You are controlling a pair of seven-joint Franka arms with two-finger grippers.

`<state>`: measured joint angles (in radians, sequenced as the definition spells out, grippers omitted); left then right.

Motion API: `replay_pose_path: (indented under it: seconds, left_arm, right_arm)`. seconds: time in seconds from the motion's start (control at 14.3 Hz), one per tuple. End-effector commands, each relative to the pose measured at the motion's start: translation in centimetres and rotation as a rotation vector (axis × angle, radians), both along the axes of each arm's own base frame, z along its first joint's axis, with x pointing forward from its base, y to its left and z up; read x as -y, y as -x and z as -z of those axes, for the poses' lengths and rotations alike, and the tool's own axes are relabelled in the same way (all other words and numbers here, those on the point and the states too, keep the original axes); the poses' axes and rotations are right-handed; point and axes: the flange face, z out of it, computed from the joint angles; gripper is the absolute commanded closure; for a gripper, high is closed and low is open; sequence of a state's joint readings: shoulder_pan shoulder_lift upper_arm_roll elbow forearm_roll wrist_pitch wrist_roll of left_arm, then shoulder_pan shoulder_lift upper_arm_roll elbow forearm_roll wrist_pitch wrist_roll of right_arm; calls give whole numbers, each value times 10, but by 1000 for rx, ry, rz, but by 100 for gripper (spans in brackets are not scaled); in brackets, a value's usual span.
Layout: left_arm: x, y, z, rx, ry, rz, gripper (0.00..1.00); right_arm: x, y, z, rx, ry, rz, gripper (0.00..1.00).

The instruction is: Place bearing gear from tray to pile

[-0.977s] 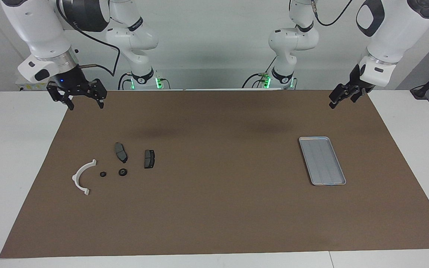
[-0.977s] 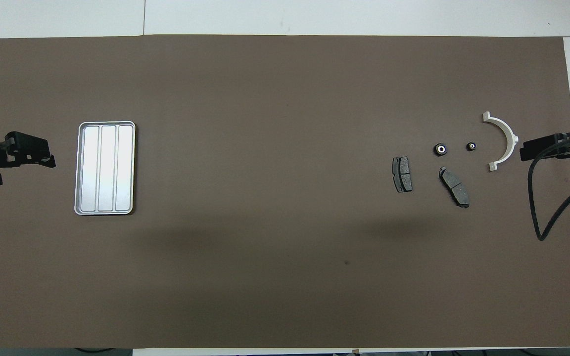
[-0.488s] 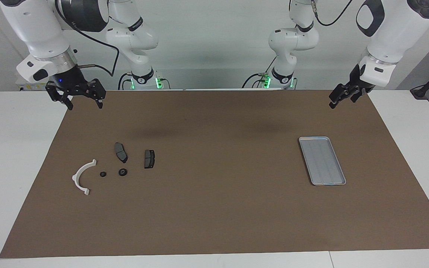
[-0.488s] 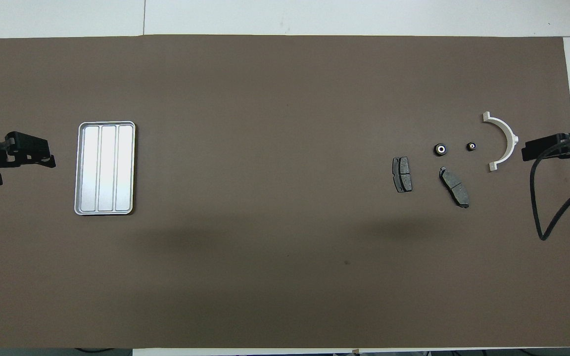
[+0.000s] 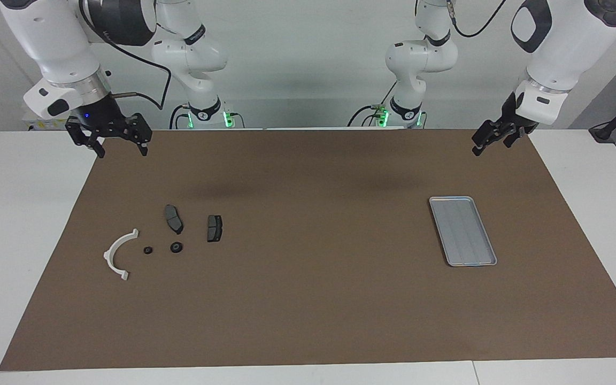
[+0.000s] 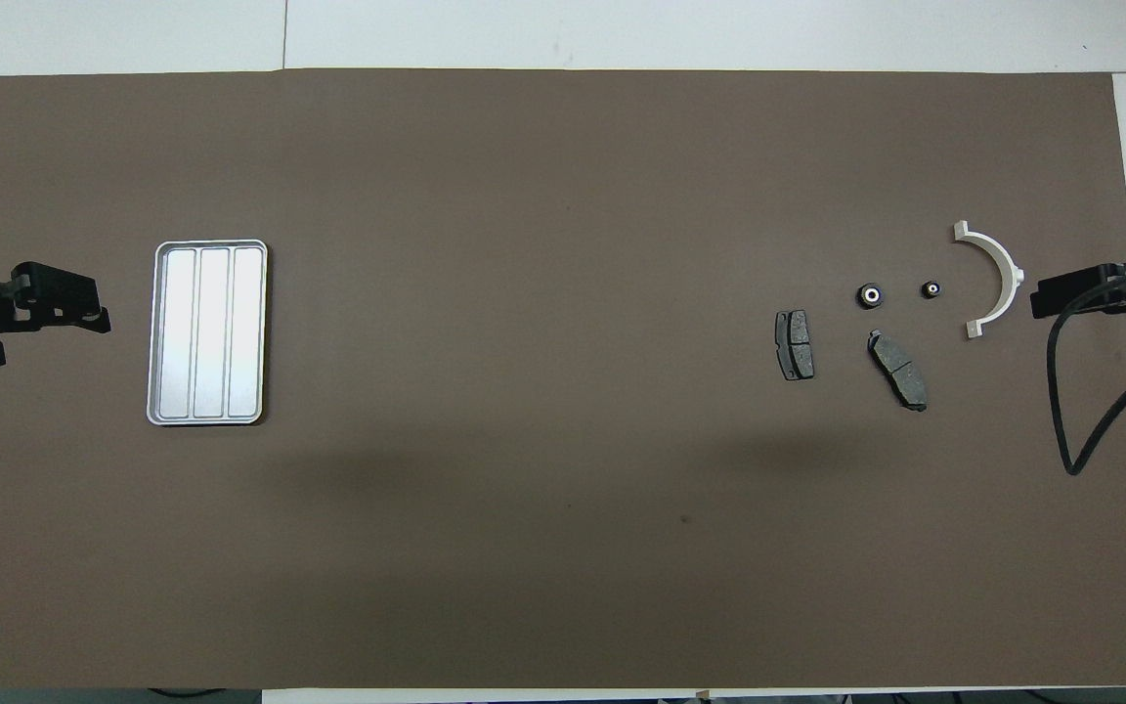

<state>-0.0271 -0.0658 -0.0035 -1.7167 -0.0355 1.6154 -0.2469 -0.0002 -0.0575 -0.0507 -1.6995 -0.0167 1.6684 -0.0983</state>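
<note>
The silver tray (image 5: 463, 231) lies empty toward the left arm's end of the table and also shows in the overhead view (image 6: 208, 332). Two small black bearing gears (image 5: 176, 247) (image 5: 148, 250) lie in the pile toward the right arm's end, beside the white half-ring bracket (image 5: 109, 252) and two dark brake pads (image 5: 173, 218) (image 5: 214, 228). My right gripper (image 5: 121, 149) is open and empty, raised over the mat's edge at its own end. My left gripper (image 5: 480, 146) hangs over the mat's edge, at the tray's end.
A brown mat (image 5: 313, 299) covers most of the white table. The right arm's black cable (image 6: 1061, 411) loops over the mat's edge next to the bracket (image 6: 1011, 269). The gears (image 6: 871, 294) (image 6: 931, 288) lie apart from each other.
My right gripper has drawn back very slightly toward its end of the table. The left arm and all the parts have stayed where they were.
</note>
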Motion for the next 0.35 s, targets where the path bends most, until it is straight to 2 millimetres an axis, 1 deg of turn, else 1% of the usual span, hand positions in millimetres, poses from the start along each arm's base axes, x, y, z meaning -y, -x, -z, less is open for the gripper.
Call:
replay_pose_path:
  seconds: [0.0, 0.28]
  left_arm:
    - [-2, 6, 1, 0, 0, 21, 0]
    - [-2, 7, 1, -5, -1, 23, 0]
  right_arm:
    - [3, 6, -5, -1, -9, 25, 0]
    - [3, 6, -5, -1, -7, 25, 0]
